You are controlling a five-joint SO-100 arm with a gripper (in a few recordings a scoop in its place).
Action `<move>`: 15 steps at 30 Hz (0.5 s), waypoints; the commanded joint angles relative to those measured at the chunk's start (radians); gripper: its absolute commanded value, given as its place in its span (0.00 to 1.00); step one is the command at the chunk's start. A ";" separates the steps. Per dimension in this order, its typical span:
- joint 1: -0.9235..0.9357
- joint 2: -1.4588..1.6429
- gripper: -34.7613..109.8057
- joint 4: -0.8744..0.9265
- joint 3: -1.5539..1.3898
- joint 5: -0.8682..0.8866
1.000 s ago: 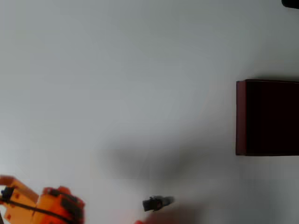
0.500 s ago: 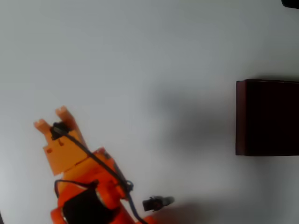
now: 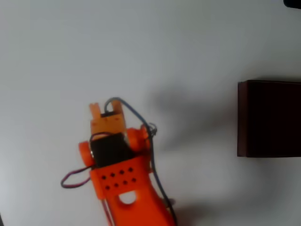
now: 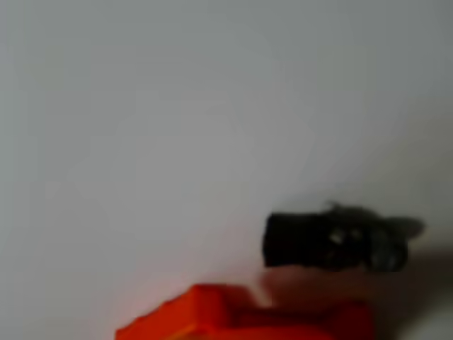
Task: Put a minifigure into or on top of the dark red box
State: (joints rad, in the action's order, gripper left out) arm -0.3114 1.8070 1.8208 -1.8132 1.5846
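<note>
The minifigure (image 4: 333, 241) lies on its side on the white table in the wrist view, black with a pale grey end to the right, blurred. An orange part of my arm (image 4: 248, 317) sits just below it at the picture's bottom edge. In the overhead view my orange gripper (image 3: 104, 112) points up the picture at centre left, and the arm's body covers the spot at the bottom where the figure lies. Whether the fingers are apart is unclear. The dark red box (image 3: 242, 117) stands at the right edge, far from the gripper, its inside nearly black.
The white table (image 3: 141, 42) spreads bare around the arm and between it and the box. A small dark object (image 3: 292, 3) shows at the top right corner. Cables loop off the arm's side (image 3: 153, 129).
The arm has swung in from the bottom left corner toward the centre and turned, now covering the minifigure in the overhead view. The box has not moved.
</note>
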 commanded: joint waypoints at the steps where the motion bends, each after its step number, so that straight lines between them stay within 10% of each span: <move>1: -0.017 0.031 0.24 0.012 -0.029 0.225; 15: 0.232 0.179 0.24 0.003 -0.215 0.256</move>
State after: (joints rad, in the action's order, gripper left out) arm -0.1166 1.9098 1.8193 -1.9727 1.8024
